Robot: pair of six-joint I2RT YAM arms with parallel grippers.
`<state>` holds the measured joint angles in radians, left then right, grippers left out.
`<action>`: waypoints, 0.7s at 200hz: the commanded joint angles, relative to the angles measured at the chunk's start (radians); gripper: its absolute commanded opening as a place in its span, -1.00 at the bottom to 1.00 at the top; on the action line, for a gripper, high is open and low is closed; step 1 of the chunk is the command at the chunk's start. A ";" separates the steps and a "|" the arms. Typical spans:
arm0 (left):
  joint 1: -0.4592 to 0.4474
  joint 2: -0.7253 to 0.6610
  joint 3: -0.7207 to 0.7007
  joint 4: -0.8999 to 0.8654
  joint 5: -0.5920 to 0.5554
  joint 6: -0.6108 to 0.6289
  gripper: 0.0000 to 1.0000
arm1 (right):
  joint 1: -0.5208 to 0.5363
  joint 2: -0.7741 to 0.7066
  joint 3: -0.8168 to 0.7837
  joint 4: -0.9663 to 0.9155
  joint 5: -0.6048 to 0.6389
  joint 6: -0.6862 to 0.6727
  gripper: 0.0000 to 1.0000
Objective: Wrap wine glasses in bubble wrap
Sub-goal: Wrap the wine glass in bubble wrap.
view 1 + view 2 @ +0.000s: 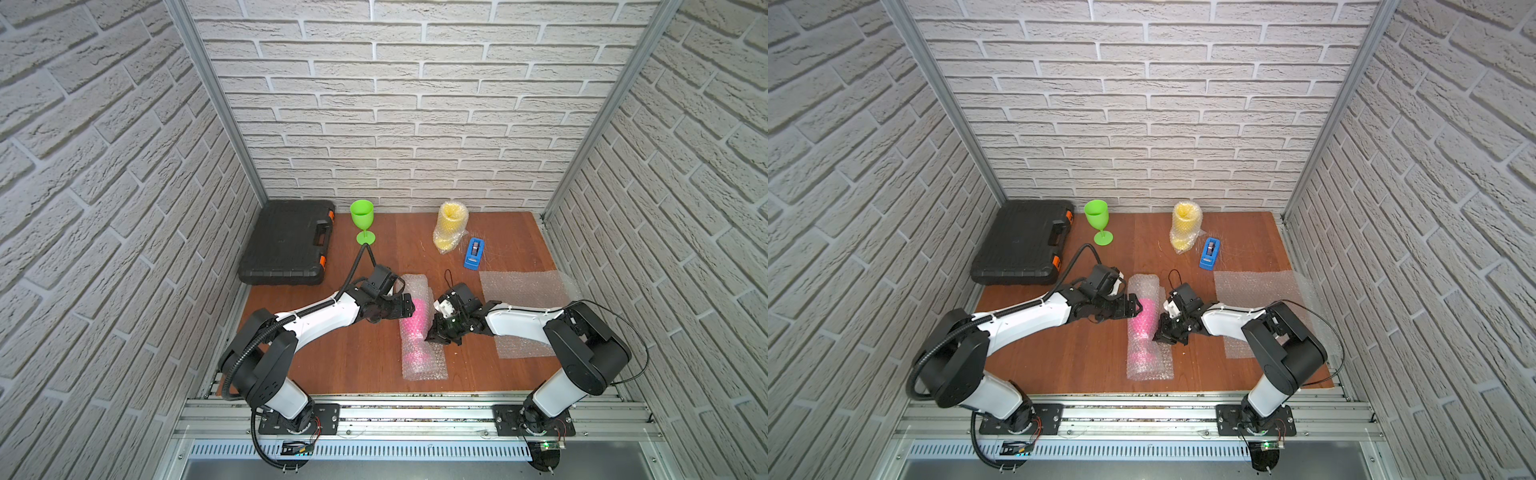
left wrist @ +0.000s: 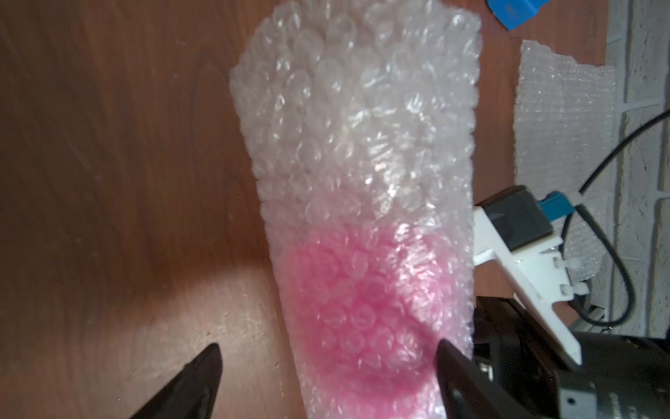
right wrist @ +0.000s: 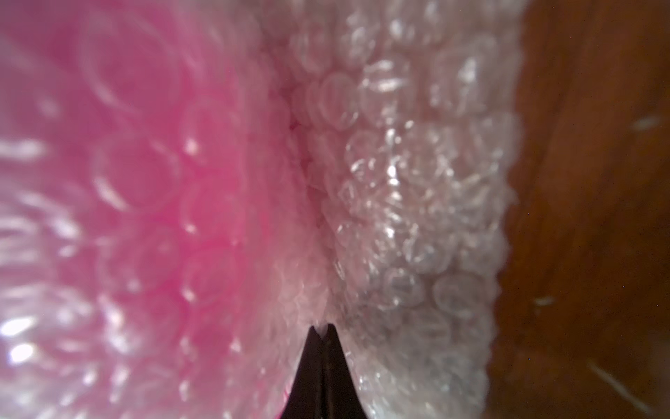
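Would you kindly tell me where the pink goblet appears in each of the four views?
In a top view: the pink goblet lies inside the bubble wrap roll, between both arms.
In a top view: same spot.
Left wrist: pink between the left end effector fingers.
Right wrist: pink blur beside the shut right end effector.
Shared landmark: the roll's clear end.

Left pincer (image 1: 409, 305) and right pincer (image 1: 430, 336) flank the bubble-wrapped pink goblet (image 1: 418, 326).
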<state>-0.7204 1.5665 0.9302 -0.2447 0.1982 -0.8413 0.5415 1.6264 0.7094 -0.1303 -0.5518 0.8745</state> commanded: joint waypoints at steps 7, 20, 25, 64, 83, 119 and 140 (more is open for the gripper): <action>-0.018 0.073 0.035 0.000 0.001 -0.004 0.81 | -0.017 -0.070 0.013 -0.100 0.038 -0.043 -0.74; -0.026 0.096 0.061 -0.016 -0.005 0.003 0.81 | -0.037 -0.112 0.029 -0.181 0.072 -0.079 -0.59; -0.031 0.106 0.073 -0.025 -0.005 0.008 0.81 | -0.046 -0.129 0.035 -0.215 0.087 -0.094 -0.54; -0.063 0.186 0.162 -0.104 -0.030 0.048 0.81 | -0.150 -0.253 0.055 -0.440 0.203 -0.212 -0.32; -0.079 0.221 0.197 -0.138 -0.045 0.064 0.82 | -0.198 -0.297 0.047 -0.470 0.205 -0.237 -0.28; -0.110 0.290 0.279 -0.217 -0.074 0.096 0.86 | -0.228 -0.319 0.038 -0.451 0.167 -0.237 -0.24; -0.117 0.318 0.299 -0.222 -0.066 0.097 0.88 | -0.229 -0.317 0.033 -0.420 0.144 -0.222 -0.21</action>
<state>-0.8268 1.8332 1.2182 -0.3538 0.1680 -0.7773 0.3157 1.3251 0.7498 -0.5652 -0.3828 0.6617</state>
